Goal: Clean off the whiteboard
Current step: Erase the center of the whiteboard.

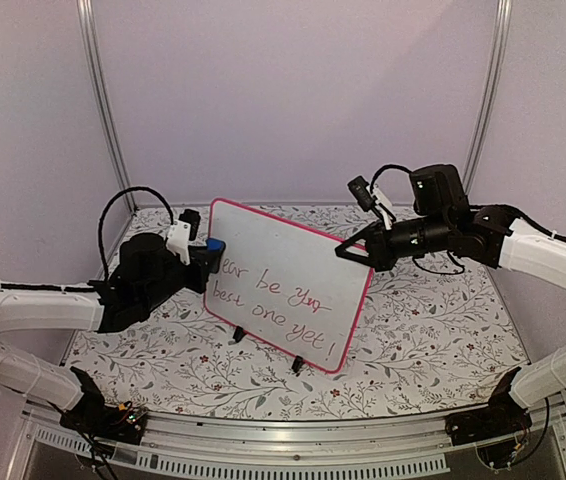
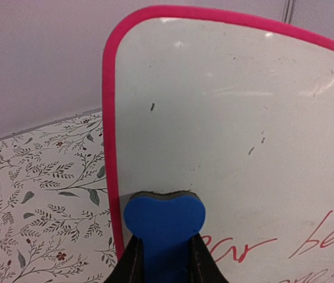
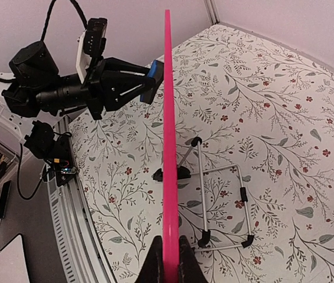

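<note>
We have the left fingers (image 1: 205,256) clamped on a blue eraser (image 2: 164,221), its top edge pressed to the whiteboard (image 1: 288,280) by the left rim, just above the red writing (image 1: 273,300). The right fingers (image 1: 350,251) are clamped on the board's right pink edge. The board stands on its wire stand (image 3: 226,206) mid-way across the flowered surface (image 1: 423,320), between both arms.

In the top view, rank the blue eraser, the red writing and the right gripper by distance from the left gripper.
1. Blue eraser, held in the left gripper itself.
2. Red writing, just right, on the whiteboard.
3. Right gripper, clamping the whiteboard's right edge.
</note>
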